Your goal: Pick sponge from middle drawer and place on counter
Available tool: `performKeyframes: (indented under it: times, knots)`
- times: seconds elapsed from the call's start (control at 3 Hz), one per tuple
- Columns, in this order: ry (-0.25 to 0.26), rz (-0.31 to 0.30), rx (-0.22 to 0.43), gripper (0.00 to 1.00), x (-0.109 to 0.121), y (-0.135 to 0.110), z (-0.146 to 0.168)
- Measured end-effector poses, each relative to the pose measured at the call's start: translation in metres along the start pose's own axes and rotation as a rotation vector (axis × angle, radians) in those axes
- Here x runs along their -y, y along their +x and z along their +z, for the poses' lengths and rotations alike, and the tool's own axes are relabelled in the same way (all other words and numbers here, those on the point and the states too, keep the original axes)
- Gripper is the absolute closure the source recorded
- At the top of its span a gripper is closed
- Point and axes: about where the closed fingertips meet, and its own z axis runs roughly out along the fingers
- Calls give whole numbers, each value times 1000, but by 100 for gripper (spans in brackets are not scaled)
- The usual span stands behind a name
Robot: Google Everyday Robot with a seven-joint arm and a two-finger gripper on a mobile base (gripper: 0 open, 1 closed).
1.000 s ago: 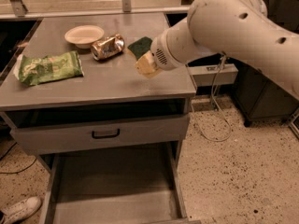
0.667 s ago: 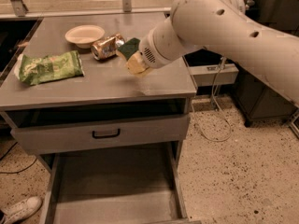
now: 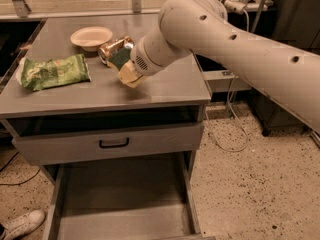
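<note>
Camera view shows my gripper (image 3: 127, 73) closed on the sponge (image 3: 119, 59), low over the near middle of the counter (image 3: 165, 91), just right of a tipped can (image 3: 111, 48), which I might knock rolling if I release while drifting left.

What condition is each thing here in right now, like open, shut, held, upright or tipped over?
gripper: over the counter, shut on the sponge.
sponge: held, seemingly just above the counter.
middle drawer: pulled open, floor bare.
drawer with black handle: shut.
can: lying on its side.
paper bowl: upright, looks empty.
snack bag: lying flat.
</note>
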Motion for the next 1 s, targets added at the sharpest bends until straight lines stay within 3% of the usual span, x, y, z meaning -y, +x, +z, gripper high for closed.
performKeyframes:
  times: [0.33,0.67,1.0]
  knots:
    - [-62,10,9,100,-6,1,28]
    - [-89,19,4,100,-6,6,46]
    - [-90,19,4,81,-6,6,47]
